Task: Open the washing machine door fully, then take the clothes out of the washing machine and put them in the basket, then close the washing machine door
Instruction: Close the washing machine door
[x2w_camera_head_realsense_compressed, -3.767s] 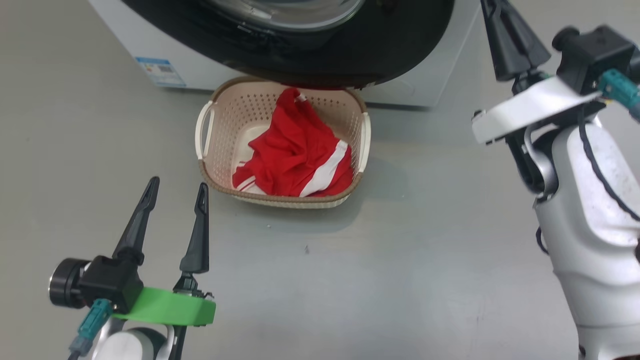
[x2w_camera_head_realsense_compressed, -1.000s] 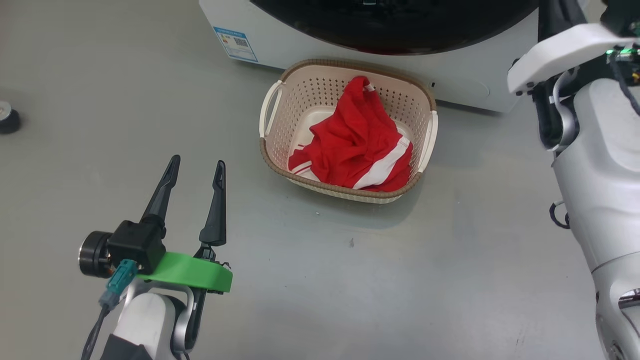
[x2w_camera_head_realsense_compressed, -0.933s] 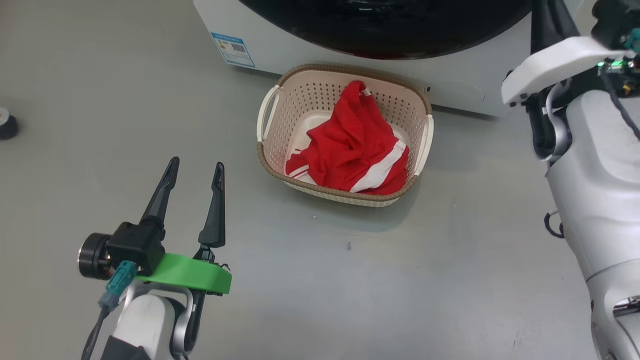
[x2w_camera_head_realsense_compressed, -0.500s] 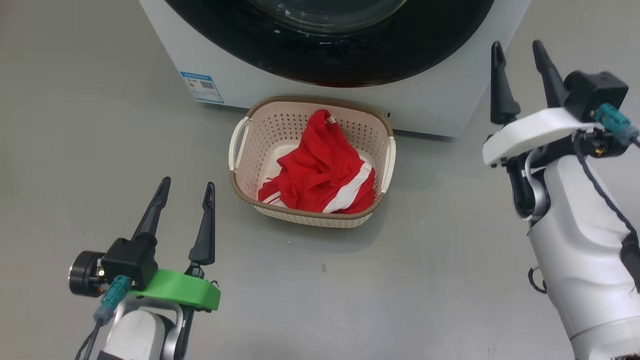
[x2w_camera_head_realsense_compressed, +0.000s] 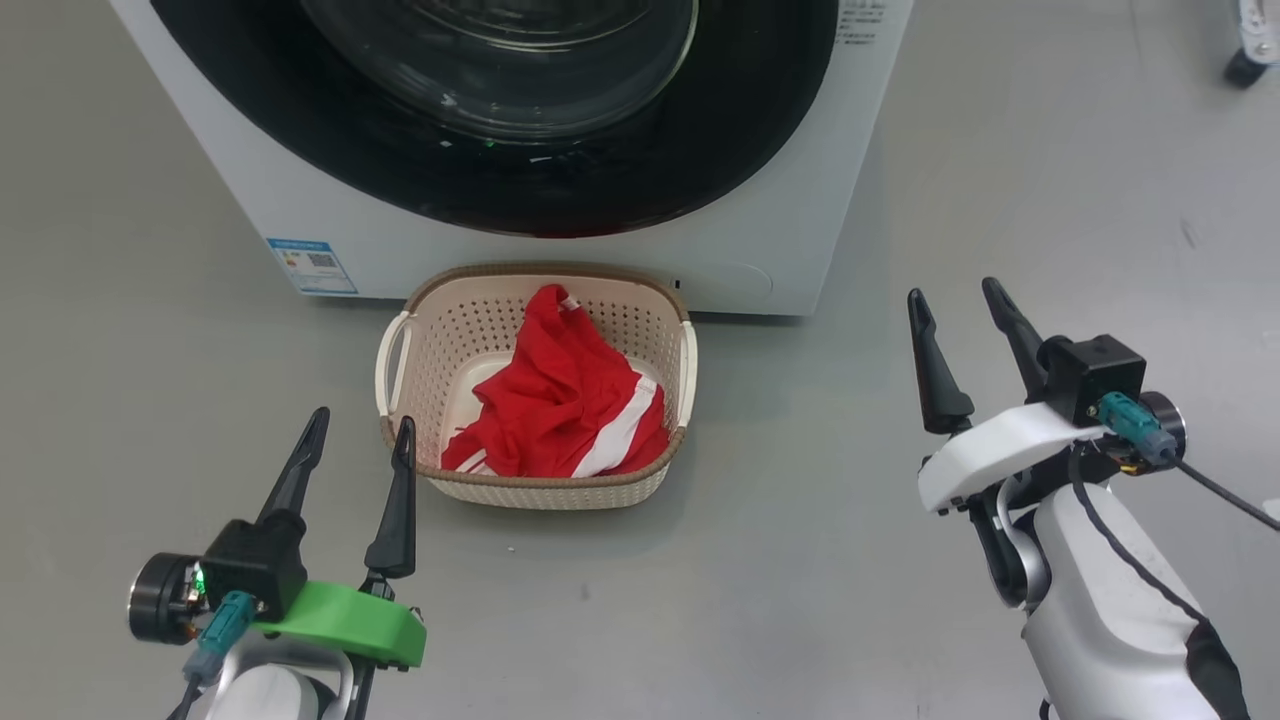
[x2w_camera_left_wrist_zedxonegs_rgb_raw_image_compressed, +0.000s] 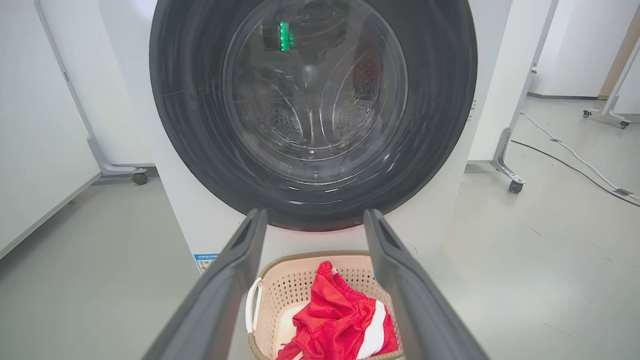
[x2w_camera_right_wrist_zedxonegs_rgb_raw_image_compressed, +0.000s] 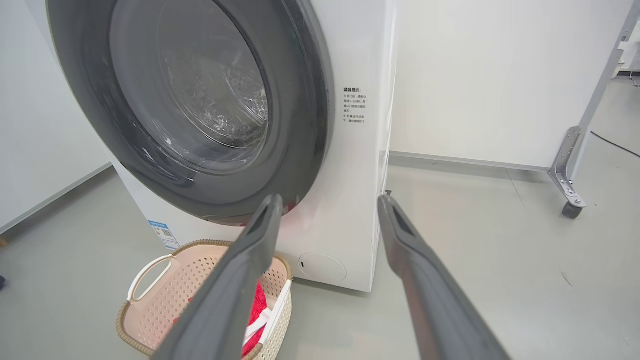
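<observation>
Looking down from the head, the washing machine (x2w_camera_head_realsense_compressed: 800, 250) stands at the top of the picture on the grey floor (x2w_camera_head_realsense_compressed: 800, 560), a blue label (x2w_camera_head_realsense_compressed: 311, 265) at its lower left corner. The door (x2w_camera_head_realsense_compressed: 700, 150) lies shut, its black rim flat against the white front. The basket (x2w_camera_head_realsense_compressed: 540, 492) sits on the floor just in front of the machine, and the clothes (x2w_camera_head_realsense_compressed: 560, 420) lie crumpled inside it, red with a white stripe uppermost. The left fingers (x2w_camera_head_realsense_compressed: 398, 490) hover at the lower left, just beside the basket's near left corner, spread apart and holding nothing. The right fingers (x2w_camera_head_realsense_compressed: 930, 370) hover at the right, well apart from the basket, also spread and empty.

In the left wrist view, the 2 fingers frame the basket below and the door above. The door faces the camera squarely, and the drum's dotted wall shows through the glass, with a green glint near the top. The red clothes fill the near part of the basket. White panels on wheeled feet stand to both sides, and a cable runs across the floor at the right.

In the right wrist view, the machine is seen at an angle from its right side. The door sits flush. A small block of print marks the front beside the rim, and a round flap sits at the lower corner. The basket shows at the lower left, partly behind 1 finger, a strip of red inside.
</observation>
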